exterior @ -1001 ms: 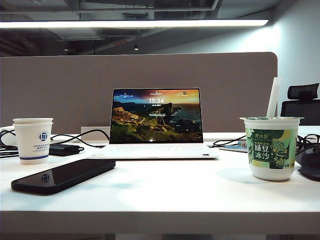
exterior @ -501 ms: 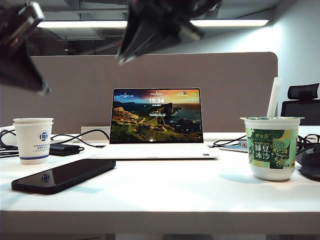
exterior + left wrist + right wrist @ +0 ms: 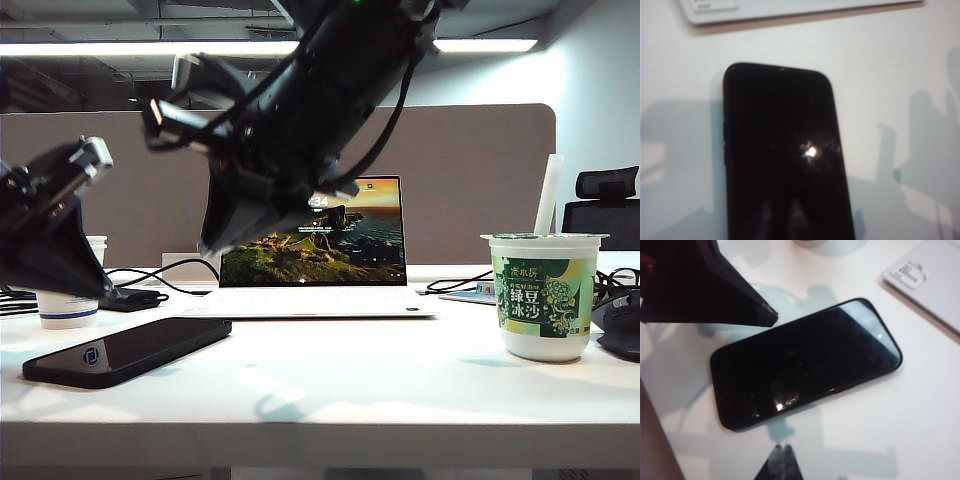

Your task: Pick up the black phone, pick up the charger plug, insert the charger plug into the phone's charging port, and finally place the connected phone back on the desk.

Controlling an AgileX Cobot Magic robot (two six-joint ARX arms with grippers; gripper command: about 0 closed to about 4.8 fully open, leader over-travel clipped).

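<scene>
The black phone (image 3: pixel 125 350) lies flat on the white desk (image 3: pixel 350 390) at the front left, screen up. My left gripper (image 3: pixel 103 292) hangs just above and behind the phone (image 3: pixel 782 150). It shows as a dark wedge with its fingers together (image 3: pixel 771 317) and holds nothing. My right gripper (image 3: pixel 207 248) reaches across from the upper right. It is shut and empty, a short way above the desk beside the phone (image 3: pixel 805 362), with its tip (image 3: pixel 782 449) off the phone's long side. The charger plug and the charging port cannot be made out.
An open laptop (image 3: pixel 312 240) stands behind the phone at mid-desk. A paper cup (image 3: pixel 65 310) sits partly hidden behind my left gripper, beside a power brick (image 3: pixel 130 298) with black cables. A green dessert cup (image 3: pixel 545 295) stands at the right, and a grey-beige partition runs behind.
A second ago no arm was in view. Both arms have come down from above, the left over the phone and the right across the laptop screen. The phone has not moved.
</scene>
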